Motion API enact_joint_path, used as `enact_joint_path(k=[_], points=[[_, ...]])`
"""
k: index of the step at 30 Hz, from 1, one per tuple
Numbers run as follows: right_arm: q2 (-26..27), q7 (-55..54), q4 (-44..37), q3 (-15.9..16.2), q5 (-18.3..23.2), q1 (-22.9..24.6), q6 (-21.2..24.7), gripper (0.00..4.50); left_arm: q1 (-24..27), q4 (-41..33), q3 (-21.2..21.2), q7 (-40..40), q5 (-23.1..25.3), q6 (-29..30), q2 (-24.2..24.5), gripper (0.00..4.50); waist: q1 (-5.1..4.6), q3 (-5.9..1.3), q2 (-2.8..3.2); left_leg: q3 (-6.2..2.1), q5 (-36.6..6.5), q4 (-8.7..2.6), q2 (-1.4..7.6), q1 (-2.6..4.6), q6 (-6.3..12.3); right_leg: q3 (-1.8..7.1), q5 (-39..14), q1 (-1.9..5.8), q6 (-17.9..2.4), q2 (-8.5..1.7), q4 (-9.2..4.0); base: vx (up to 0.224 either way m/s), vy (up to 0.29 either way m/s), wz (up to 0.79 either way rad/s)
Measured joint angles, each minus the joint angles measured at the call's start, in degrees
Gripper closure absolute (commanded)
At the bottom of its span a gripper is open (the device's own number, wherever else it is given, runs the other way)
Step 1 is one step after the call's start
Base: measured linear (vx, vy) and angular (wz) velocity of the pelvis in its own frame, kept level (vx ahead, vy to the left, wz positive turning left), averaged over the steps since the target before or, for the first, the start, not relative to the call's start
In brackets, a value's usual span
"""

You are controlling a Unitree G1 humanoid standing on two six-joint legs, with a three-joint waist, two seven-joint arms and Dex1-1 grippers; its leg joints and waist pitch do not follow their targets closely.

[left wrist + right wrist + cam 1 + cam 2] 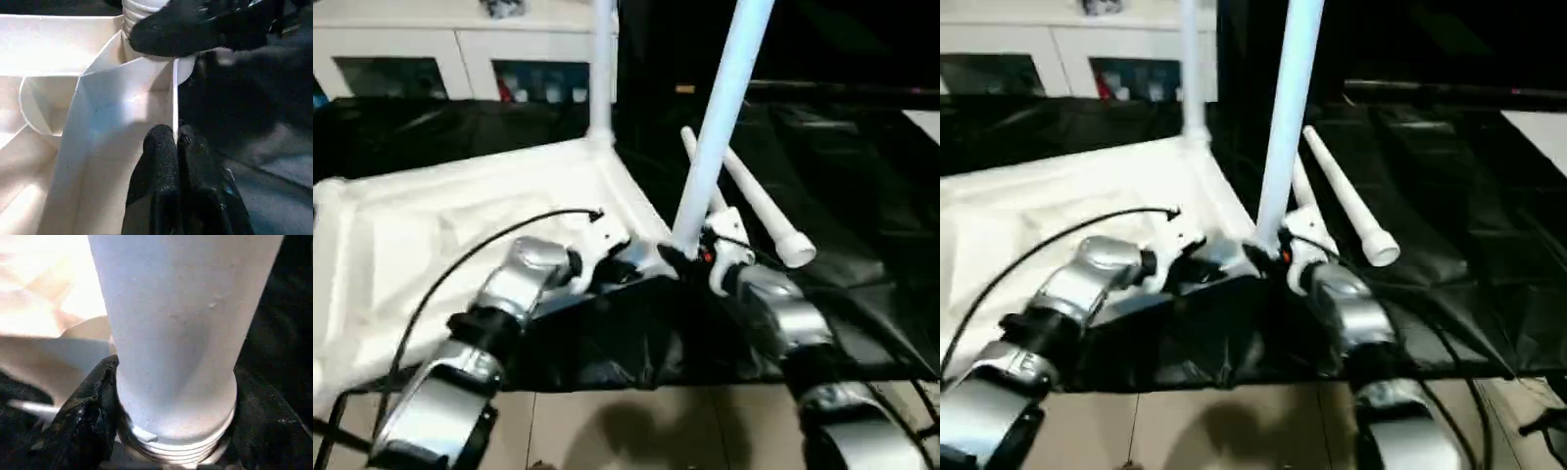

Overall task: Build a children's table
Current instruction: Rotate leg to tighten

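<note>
Black plastic sheeting covers the desk, with a white cabinet with glass doors standing behind it and pale floor tiles in front. On the sheeting lies the white plastic rectangular tabletop, ribbed underside facing up, taking up the robot's left half of the desk. One long tapered white tube leg stands upright in the far corner socket. A second white tube leg rises at the near corner on the robot's right, leaning to the right at its top, its threaded lower end sitting at the round socket there. The right claw grips this leg near its base, one black finger on each side of the tube, pressed against it. The left claw is just beside it at the same corner, its two black fingers pressed together on the thin upright edge wall of the tabletop, pinching that rim. Two more white tube legs lie on the sheeting behind the right claw: one with its wide flared end nearest the camera, the other partly hidden behind the leaning leg. A black cable arcs over the silver left forearm.
</note>
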Motion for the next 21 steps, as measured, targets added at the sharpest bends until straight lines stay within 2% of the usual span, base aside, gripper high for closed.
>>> enact_joint_path(k=[1, 2, 7, 8, 12, 18, 21], points=[[0.7, -1.4, 0.7, -0.2, -0.3, -0.3, -0.7, 1.78, 0.0, 0.0, 0.3, 0.6, 0.1, 0.4, -0.2, 4.5, -0.03, 0.0, 0.0, 0.0, 0.0, -0.01, 0.0, 0.01, 0.0, 0.0, 0.0, 0.0, 0.0, 0.0, 0.0, 0.0, 0.0, 0.0], [1.4, -2.6, 1.5, -0.5, -0.4, -0.6, -1.5, 1.22, 0.0, -0.1, 0.3, 0.9, 0.1, 0.5, -0.2, 4.5, -0.1, 0.0, 0.0, 0.0, 0.0, -0.02, 0.0, 0.02, -0.01, 0.0, 0.0, 0.0, 0.0, 0.0, 0.0, 0.0, 0.0, 0.0], [2.3, -3.0, 2.5, -0.8, -0.5, -0.6, -3.6, 0.87, 0.3, -0.6, 0.3, 0.7, 0.5, 0.3, 0.0, 4.5, -0.31, 0.0, 0.0, 0.01, 0.0, 0.0, -0.01, 0.01, 0.0, 0.03, 0.0, 0.0, 0.0, 0.0, -0.01, 0.0, 0.0, 0.0], [2.2, -2.0, 2.5, -0.8, -0.6, -0.6, -3.9, 0.61, 0.5, -0.7, 0.3, 0.2, 0.5, -0.1, 0.4, 4.5, -0.43, 0.01, 0.0, 0.0, 0.0, -0.01, -0.01, 0.0, 0.0, 0.03, 0.0, -0.01, 0.0, 0.0, -0.02, 0.0, 0.0, 0.0], [0.0, 4.6, 1.1, 0.6, -0.7, 0.3, -4.4, 0.55, 1.5, -1.9, -0.2, -3.1, 0.4, -2.6, 2.1, 4.5, -0.49, 0.02, -0.01, 0.0, 0.1, -0.14, 0.0, -0.09, 0.1, -0.01, 0.0, -0.07, 0.0, 0.01, -0.16, 0.0, 0.0, 0.0], [-7.7, 22.1, -4.9, 5.4, 0.3, 3.5, -4.5, 0.55, 2.6, -4.2, -2.0, -12.7, -1.1, -5.9, 5.5, 4.5, 1.01, 0.07, 0.02, 0.02, 0.1, -0.12, -0.01, -0.18, 0.44, -0.06, 0.0, -0.22, 0.0, 0.0, -0.33, 0.0, 0.0, 0.0], [-9.5, 26.4, -5.5, 6.2, 0.5, 3.9, -4.6, 0.55, 2.8, -4.5, -2.2, -14.5, -1.2, -6.0, 6.0, 4.5, 1.53, 0.07, 0.02, 0.07, 0.1, -0.04, -0.01, -0.17, 0.46, -0.04, 0.0, -0.22, 0.0, -0.03, -0.3, 0.0, 0.0, 0.0]])
